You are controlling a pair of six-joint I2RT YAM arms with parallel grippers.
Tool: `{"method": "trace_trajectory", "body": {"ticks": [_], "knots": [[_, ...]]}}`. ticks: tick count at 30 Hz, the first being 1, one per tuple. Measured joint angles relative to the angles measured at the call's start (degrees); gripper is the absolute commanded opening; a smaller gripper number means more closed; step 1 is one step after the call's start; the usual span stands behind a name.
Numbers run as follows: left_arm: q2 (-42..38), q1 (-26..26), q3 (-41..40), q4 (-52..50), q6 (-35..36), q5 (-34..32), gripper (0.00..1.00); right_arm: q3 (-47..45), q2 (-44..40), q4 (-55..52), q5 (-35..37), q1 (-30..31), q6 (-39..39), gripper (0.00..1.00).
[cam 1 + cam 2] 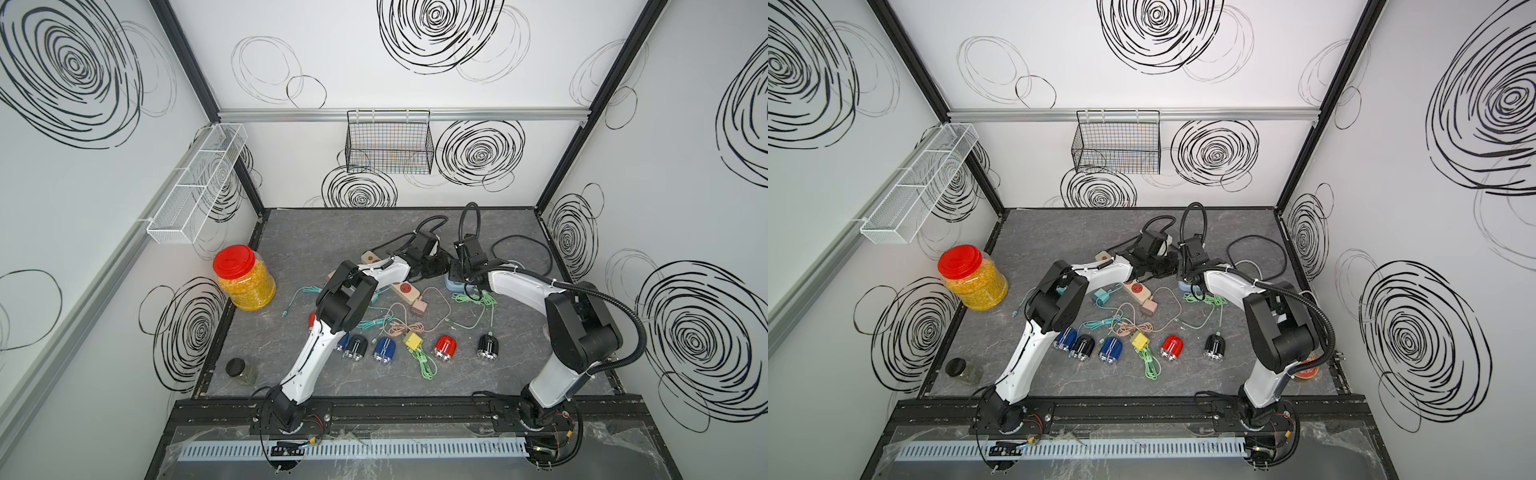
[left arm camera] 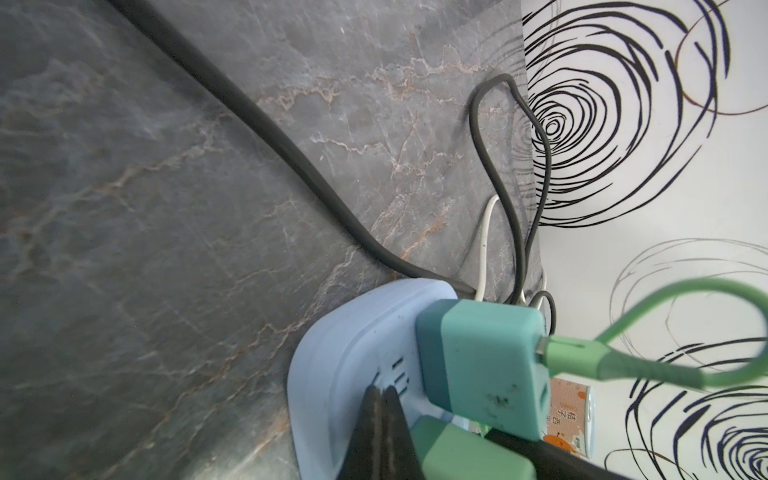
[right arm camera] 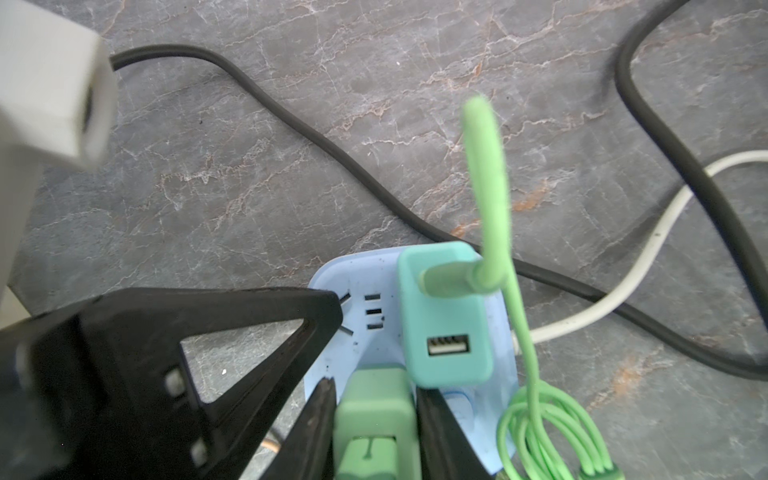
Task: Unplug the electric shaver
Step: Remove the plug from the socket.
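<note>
The only writing I can pick out is a few Chinese characters on an orange-and-white label (image 2: 569, 405) just past the teal USB charger (image 3: 446, 332), too small to read with any certainty. The right gripper (image 3: 374, 386) has its fingers (image 3: 436, 424) clamped on either side of the green charger plug (image 3: 374, 419), which still sits in the blue power strip (image 3: 357, 353). The left gripper (image 2: 381, 390) has its fingers pressed together, tips resting on the strip's face just beside that plug. There are two chargers in the strip, the teal one directly beyond the held green one, with a green cable (image 3: 486, 166) looping up out of the teal. In a top view I count five electric shavers in a row well away from both sets of fingers, toward the arm bases: two blue (image 1: 384, 349), a black shaver (image 1: 356, 347), one red (image 1: 444, 348), and a second black shaver (image 1: 488, 345) with a green cable running to its top.
</note>
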Motion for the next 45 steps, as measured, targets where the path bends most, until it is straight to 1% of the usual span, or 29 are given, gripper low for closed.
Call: {"method": "trace_trajectory", "body": {"ticks": [4,7,9,15,19,25,30,33,38,45], "knots": [[0.0,0.0,0.0,0.0,0.1,-0.3,0.00,0.5,0.4,-0.3,0.1,0.0,0.2,0.31],[0.1,0.0,0.4,-0.2,0.1,-0.5,0.00,1.0,0.8,-0.3,0.1,0.0,0.6,0.22],[0.7,0.0,1.4,-0.5,0.1,-0.5,0.00,1.1,1.0,-0.2,0.2,0.0,0.8,0.18],[3.0,0.0,5.5,-1.7,0.2,-0.5,0.00,0.6,0.7,0.5,0.2,0.0,0.8,0.17],[3.3,-0.2,6.6,-3.8,1.0,-1.7,0.00,0.2,0.3,0.9,0.2,0.0,0.1,0.17],[2.2,-0.5,4.8,-3.4,1.7,-3.8,0.00,-0.3,-0.2,1.5,-0.2,-0.6,-0.6,0.17],[0.8,-0.7,2.3,-2.5,1.8,-4.9,0.00,-0.8,-0.9,1.8,-4.3,-3.0,-0.7,0.17],[0.5,-0.8,1.5,-1.4,1.8,-4.9,0.00,-1.0,-1.4,1.6,-5.3,-3.7,-0.7,0.17],[0.5,-1.2,1.6,-1.5,1.8,-5.3,0.00,-0.9,-1.5,1.1,-3.6,-2.1,-1.1,0.17],[0.5,-1.3,1.9,-2.2,1.8,-5.7,0.00,2.9,1.0,-3.0,1.4,0.7,-2.6,0.16]]}}
